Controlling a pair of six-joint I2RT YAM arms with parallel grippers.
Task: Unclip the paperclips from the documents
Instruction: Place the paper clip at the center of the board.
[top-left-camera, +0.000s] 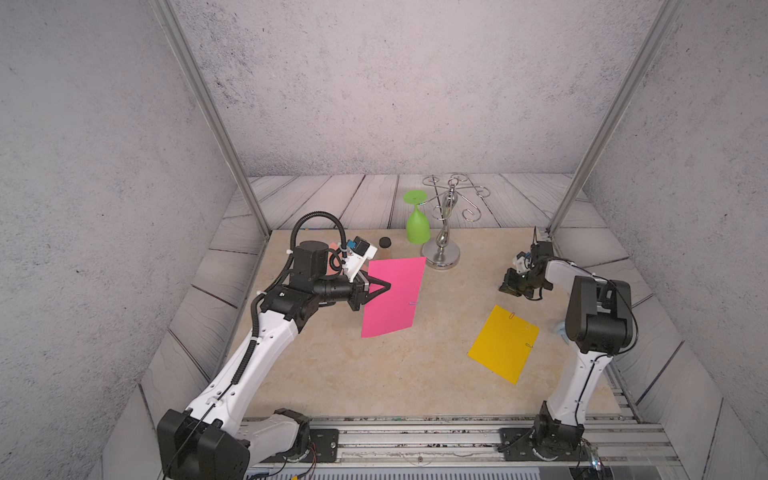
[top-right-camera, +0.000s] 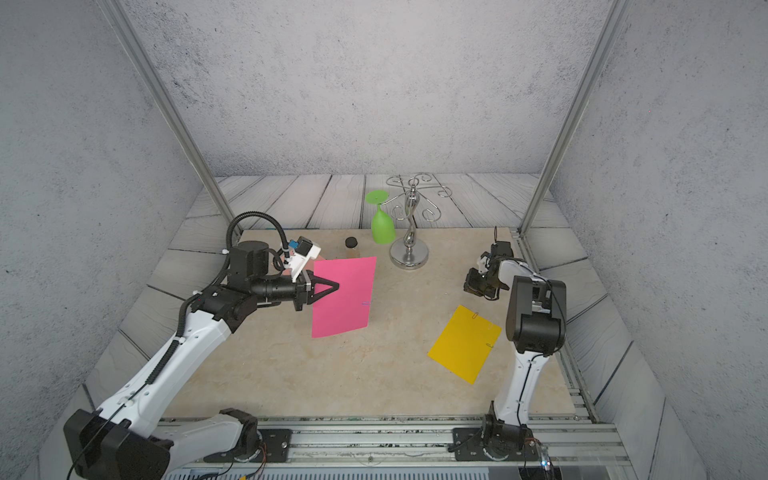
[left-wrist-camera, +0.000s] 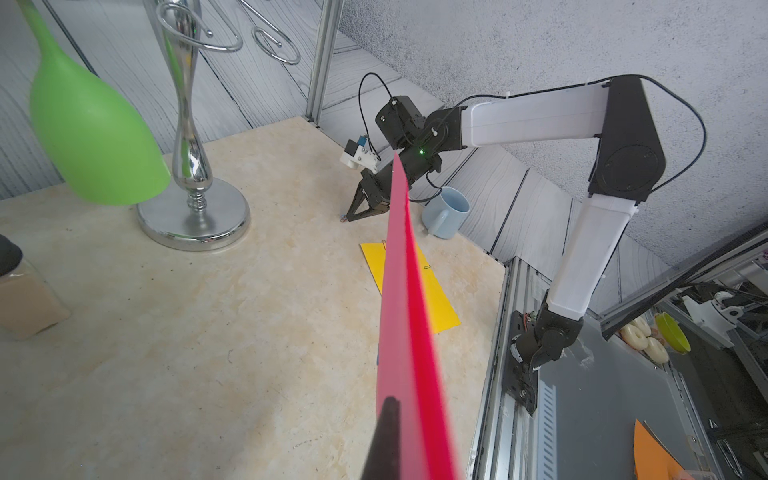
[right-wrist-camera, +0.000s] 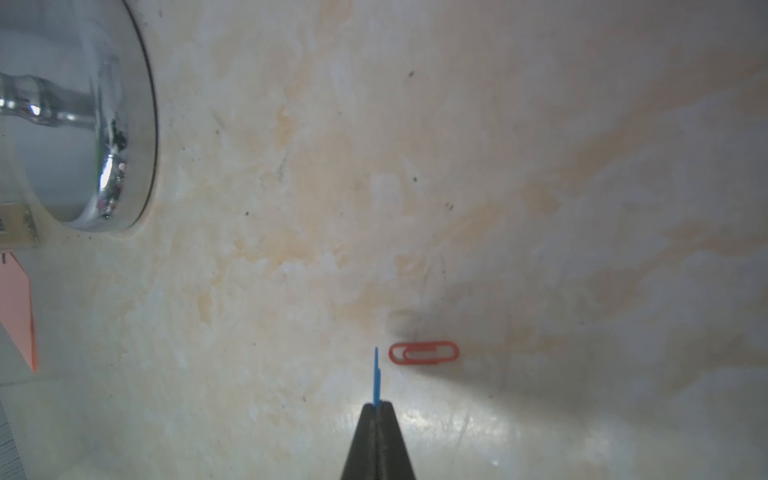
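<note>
My left gripper (top-left-camera: 388, 286) (top-right-camera: 336, 286) (left-wrist-camera: 398, 402) is shut on the near-left edge of the magenta document (top-left-camera: 392, 297) (top-right-camera: 343, 295) (left-wrist-camera: 401, 291), which is held up off the table. A bluish-purple paperclip (top-left-camera: 412, 304) (top-right-camera: 365, 304) sits on its right edge. The golden yellow document (top-left-camera: 503, 344) (top-right-camera: 464, 344) lies flat with two paperclips (top-left-camera: 512, 315) (top-left-camera: 528, 345) on its edges. My right gripper (top-left-camera: 506, 289) (right-wrist-camera: 377, 405) hovers low over the table, shut on a blue paperclip (right-wrist-camera: 377, 378). Beside it a red paperclip (right-wrist-camera: 424, 353) lies loose. The salmon pink document (top-right-camera: 286, 257) is mostly hidden behind my left wrist.
A chrome wire stand (top-left-camera: 442, 249) stands at the back with a green glass (top-left-camera: 417, 226) hanging upside down from it. A small jar with a black lid (top-left-camera: 385, 245) is to its left. A light blue mug (left-wrist-camera: 446, 212) sits by the table's right edge.
</note>
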